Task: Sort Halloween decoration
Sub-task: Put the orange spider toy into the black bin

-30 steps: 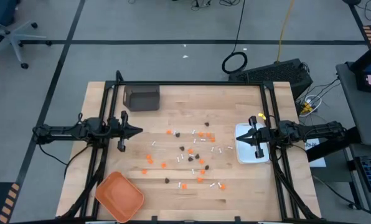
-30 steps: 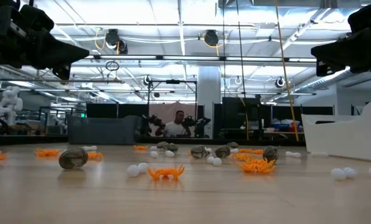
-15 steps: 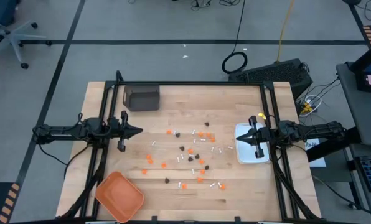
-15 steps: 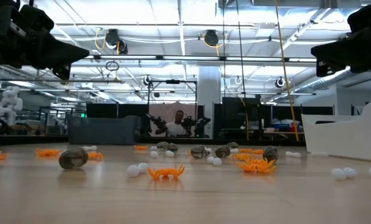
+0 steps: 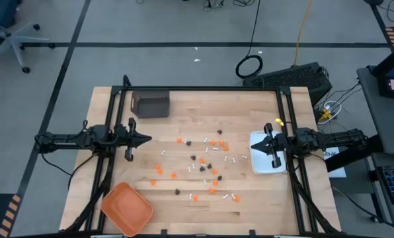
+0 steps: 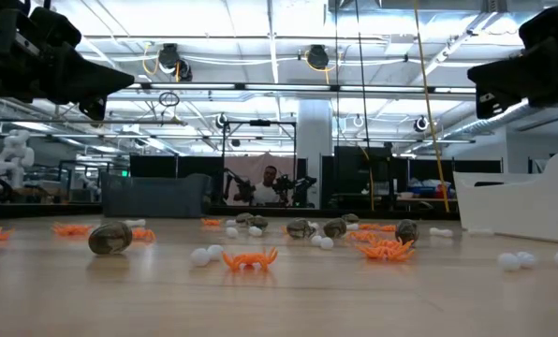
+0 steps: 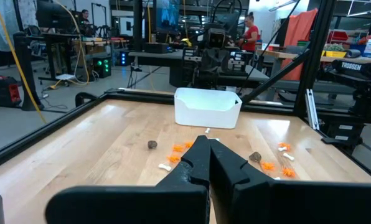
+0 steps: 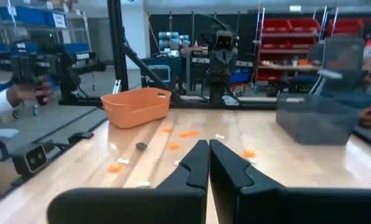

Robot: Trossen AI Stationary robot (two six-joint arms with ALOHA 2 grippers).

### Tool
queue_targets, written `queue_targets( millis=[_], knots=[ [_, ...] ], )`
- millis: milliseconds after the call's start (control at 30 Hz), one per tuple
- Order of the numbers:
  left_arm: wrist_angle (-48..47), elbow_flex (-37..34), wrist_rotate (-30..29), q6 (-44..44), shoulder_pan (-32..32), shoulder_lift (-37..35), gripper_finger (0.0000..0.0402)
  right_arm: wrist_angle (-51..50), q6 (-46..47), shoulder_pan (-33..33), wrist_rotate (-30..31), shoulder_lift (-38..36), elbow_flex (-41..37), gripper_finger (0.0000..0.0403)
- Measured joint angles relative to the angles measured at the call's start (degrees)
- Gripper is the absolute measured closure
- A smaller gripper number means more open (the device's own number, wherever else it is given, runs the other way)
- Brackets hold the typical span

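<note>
1. Two arms reach in level from opposite edges of the table (image 5: 250,205), each held above the wood and pointing toward the middle.
2. The left gripper (image 5: 146,139) hangs over the table's left side; its fingers (image 7: 201,163) are pressed together with nothing between them.
3. The right gripper (image 5: 256,146) sits above the white dish (image 5: 261,164) at the right side; its fingers (image 8: 204,163) are likewise closed and empty.
4. Compared with a second ago, neither arm has shifted and the scattered pieces lie in the same spots.
5. The Halloween decoration (image 5: 202,164), namely orange bits, dark bits and small white sticks, is strewn across the middle of the table between the two grippers.
6. The orange tray (image 5: 126,208) at the near left corner shows nothing inside; the grey bin (image 5: 151,104) at the far left also looks empty.
7. The white dish's contents cannot be told, since the arm covers part of it.
</note>
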Motion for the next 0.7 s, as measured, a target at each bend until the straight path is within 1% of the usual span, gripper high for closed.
queue_targets(
  millis=[133,300,500,633,700],
  knots=[
    [0.0,0.0,0.0,0.0,0.0,0.0,0.0402,-1.1,3.8,0.0,0.0,1.5,1.7,0.0403],
    [0.6,0.0,-0.8,0.4,0.0,0.0,0.0402,-1.0,4.6,0.1,0.0,6.5,6.8,0.0403],
    [1.0,0.0,-2.4,0.4,0.0,0.0,0.0402,-2.2,4.8,0.1,0.3,15.4,14.9,0.0403],
    [1.0,0.0,-2.4,0.3,0.0,0.0,0.0402,-2.4,5.0,0.1,1.5,22.4,21.1,0.0403],
    [0.9,0.0,-2.4,0.3,0.0,0.0,0.0402,-2.9,3.6,0.1,1.5,25.8,23.8,0.0403]
  ],
)
